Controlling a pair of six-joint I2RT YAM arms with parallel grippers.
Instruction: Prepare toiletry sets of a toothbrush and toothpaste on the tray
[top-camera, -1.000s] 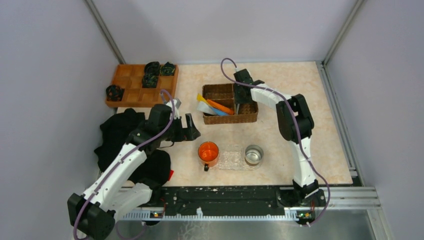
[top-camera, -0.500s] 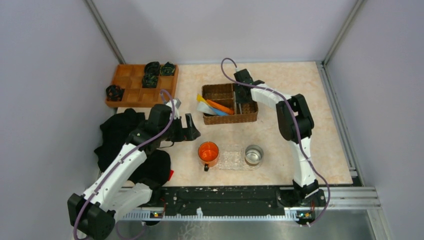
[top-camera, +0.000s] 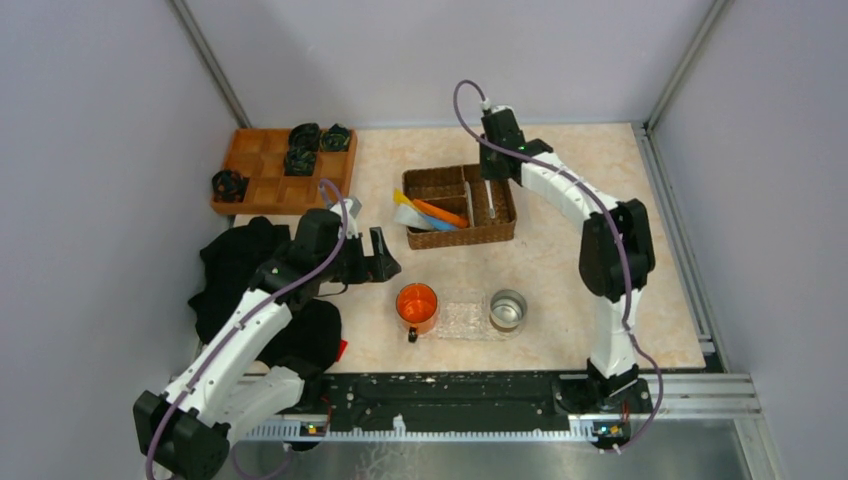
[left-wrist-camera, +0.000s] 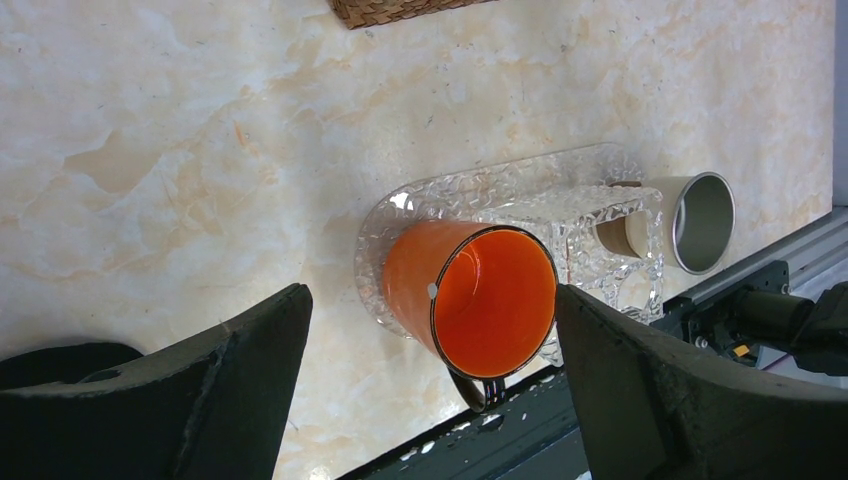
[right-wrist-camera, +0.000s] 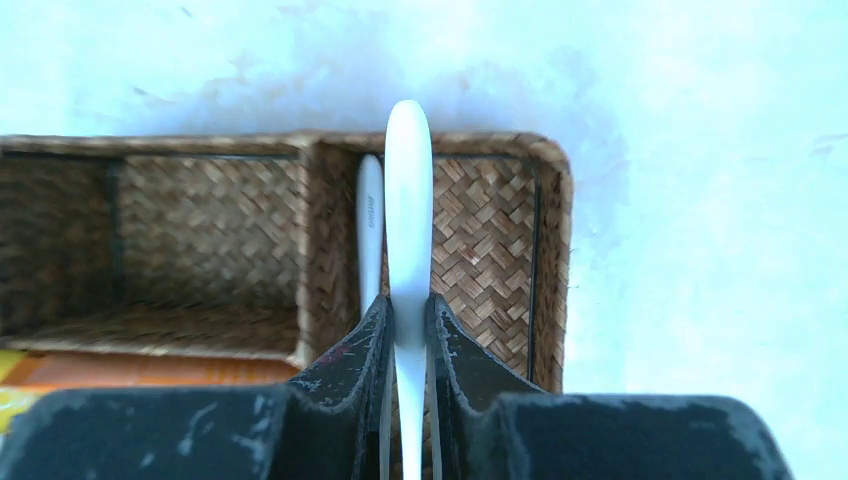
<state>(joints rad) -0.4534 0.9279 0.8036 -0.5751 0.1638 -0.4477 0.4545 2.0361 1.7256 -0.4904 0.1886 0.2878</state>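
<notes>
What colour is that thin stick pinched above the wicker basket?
White. The toothbrush shows best in the right wrist view.

The right gripper (right-wrist-camera: 408, 315), with scuffed black fingers (right-wrist-camera: 355, 355) rising from 6 o'clock, pinches a slim white plastic toothbrush (right-wrist-camera: 408, 200) pointing toward 12 o'clock. Beneath it sits a brown woven wicker divided basket (right-wrist-camera: 200, 215). A second white toothbrush (right-wrist-camera: 370, 225) lies in the basket's compartment nearest 3 o'clock, just to the 9 o'clock side of the held one, and a flat orange strip (right-wrist-camera: 140, 370) shows at 8 o'clock.
</notes>
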